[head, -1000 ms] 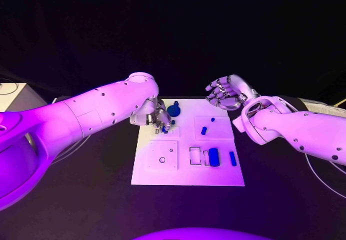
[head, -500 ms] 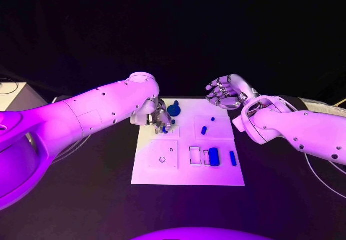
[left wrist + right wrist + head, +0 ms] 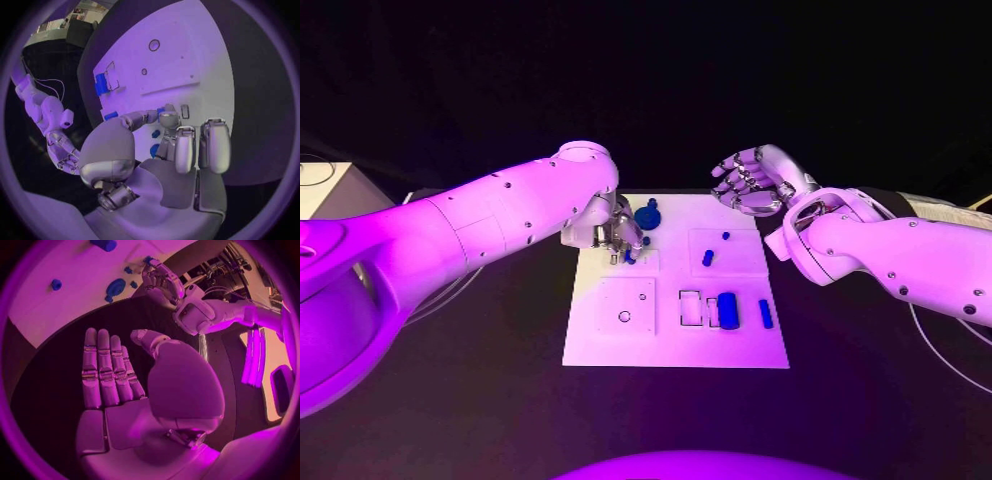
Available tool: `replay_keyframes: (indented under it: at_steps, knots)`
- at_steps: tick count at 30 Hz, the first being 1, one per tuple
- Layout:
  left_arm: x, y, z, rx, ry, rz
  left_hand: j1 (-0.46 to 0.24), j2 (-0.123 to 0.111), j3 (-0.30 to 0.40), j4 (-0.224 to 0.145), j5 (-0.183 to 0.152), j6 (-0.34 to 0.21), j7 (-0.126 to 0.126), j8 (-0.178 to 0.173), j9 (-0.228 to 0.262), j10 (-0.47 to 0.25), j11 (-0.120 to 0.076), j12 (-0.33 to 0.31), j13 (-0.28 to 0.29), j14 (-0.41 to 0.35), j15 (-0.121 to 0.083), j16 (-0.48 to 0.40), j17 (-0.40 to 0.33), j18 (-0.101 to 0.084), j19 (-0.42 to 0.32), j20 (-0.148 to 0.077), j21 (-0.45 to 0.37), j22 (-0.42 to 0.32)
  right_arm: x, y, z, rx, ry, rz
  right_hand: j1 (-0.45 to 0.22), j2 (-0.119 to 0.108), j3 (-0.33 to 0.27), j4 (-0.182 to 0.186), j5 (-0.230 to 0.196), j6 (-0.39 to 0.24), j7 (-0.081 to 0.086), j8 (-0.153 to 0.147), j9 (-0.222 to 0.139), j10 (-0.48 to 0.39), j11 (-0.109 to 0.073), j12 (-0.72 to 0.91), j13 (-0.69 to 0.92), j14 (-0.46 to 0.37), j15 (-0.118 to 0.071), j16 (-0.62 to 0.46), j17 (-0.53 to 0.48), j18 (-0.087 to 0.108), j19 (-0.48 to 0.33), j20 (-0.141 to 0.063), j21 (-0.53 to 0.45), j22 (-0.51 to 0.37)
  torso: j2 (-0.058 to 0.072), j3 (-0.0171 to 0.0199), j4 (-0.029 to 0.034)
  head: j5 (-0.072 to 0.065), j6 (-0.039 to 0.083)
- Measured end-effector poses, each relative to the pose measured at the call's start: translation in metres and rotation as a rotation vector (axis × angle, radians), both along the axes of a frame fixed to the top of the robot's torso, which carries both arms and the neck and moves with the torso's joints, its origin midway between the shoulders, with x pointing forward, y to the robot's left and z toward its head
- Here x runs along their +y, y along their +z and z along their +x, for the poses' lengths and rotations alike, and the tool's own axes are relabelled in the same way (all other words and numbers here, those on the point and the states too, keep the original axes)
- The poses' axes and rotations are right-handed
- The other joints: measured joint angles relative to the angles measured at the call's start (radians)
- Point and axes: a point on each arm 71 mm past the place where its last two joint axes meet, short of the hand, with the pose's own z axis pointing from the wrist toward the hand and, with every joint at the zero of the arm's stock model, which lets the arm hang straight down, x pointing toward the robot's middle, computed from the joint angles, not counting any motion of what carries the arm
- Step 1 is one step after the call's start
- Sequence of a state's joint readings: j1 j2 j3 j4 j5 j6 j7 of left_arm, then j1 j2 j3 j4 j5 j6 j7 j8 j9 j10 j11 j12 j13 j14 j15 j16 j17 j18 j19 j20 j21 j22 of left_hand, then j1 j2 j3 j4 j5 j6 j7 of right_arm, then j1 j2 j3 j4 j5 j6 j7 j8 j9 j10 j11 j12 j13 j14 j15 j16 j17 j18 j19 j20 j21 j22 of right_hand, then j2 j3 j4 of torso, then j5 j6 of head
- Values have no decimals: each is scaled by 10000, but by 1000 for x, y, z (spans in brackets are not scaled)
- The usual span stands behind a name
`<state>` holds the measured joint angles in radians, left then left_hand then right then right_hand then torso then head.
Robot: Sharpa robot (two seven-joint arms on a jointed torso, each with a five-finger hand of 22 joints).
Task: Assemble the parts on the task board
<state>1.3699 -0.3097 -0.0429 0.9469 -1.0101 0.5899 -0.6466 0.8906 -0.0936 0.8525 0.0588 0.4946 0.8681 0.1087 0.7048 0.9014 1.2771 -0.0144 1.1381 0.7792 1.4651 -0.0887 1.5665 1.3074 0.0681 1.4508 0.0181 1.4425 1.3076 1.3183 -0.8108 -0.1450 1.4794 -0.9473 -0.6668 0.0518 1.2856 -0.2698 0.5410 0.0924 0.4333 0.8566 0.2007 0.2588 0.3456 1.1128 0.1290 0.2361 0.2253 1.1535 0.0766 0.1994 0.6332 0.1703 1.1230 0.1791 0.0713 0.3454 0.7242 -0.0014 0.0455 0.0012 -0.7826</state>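
From the head view, the white board (image 3: 675,300) is lying in the middle of the black tabletop (image 3: 473,400). The left hand (image 3: 607,235) is reaching down over the far left part of the board. Its fingers are pointing down close together, and a small blue part (image 3: 630,256) is sitting right at the fingertips. I cannot tell if the hand is pinching it. A round blue part (image 3: 648,218) is lying just beside the hand, on the far side. Two little blue parts (image 3: 708,259) are lying on the far right part of the board. A fat blue part (image 3: 728,311) and a thin blue part (image 3: 766,314) are lying on the near right part. The right hand (image 3: 754,185) is hanging in the air past the far right corner of the board, holding nothing, with its fingers curled.

From the left wrist view, the left hand (image 3: 175,150) is leaning over the board (image 3: 194,55). Its thumb and one finger are coming together over small blue parts (image 3: 154,134).

From the right wrist view, the right hand (image 3: 125,385) is showing an open palm with straight fingers side by side, over the dark tabletop (image 3: 56,370). The board (image 3: 69,270) and the left hand (image 3: 161,280) are showing farther off.
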Motion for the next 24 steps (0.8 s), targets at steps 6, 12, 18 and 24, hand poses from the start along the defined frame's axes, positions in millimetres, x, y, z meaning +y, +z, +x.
replay_keyframes:
  at_steps: [6, 12, 18, 24]
  knots:
    - [0, -1, 0, 10, 12, 33, 0, 0, -3, -3, 50, 29, 25, -46, -10, 51, -21, -5, 0, 16, 16, 0, 0, 1, 0, 0, 0, 0, 0, 0, 0, 4, 8, 3, 0, 0, 0, 0, 0, 0, 0, 0, 0, 0, 0, 0, -12, 0, 0, 0, -16, 0, 0, 0, 0, -19, -3, 3, 2, -5, -33]
    - [0, -3, 0, 21, -11, 112, 1, -1, -13, -13, 50, 67, 16, -48, -9, 70, -36, -5, 0, 17, 17, 0, 0, 1, 0, 0, 0, 0, 0, 0, 0, 9, 18, 6, 0, 0, 0, 1, 0, 0, -1, 0, 0, 0, 0, 0, -27, 0, 0, -60, -27, 0, 1, 0, 0, -45, -7, 4, 2, -12, -77]
    - [-1, -4, -1, 4, -57, 179, 1, -1, -14, -13, 51, 79, 5, -48, -2, 70, -36, -6, 0, 14, 15, 0, 0, 1, 0, 0, 0, -1, 0, 0, 0, 16, 28, 9, 0, 0, 0, 1, 0, 0, -2, 0, 0, 1, 0, 0, -27, 1, 0, -60, -27, 0, 1, 0, 0, -46, -13, 3, 1, -12, -113]
    - [-1, -5, -1, -8, -70, 190, 2, -2, -15, -15, 51, 79, 5, -48, 10, 71, -37, -6, -1, -21, -19, 0, 0, 1, 0, 0, 0, -1, 1, 0, 0, 26, 39, 9, 0, 0, 0, 1, 0, 0, -2, 0, 0, 1, -1, -37, -43, 1, 0, -60, -38, 1, 1, 0, -40, -74, -18, 3, 6, -24, -122]
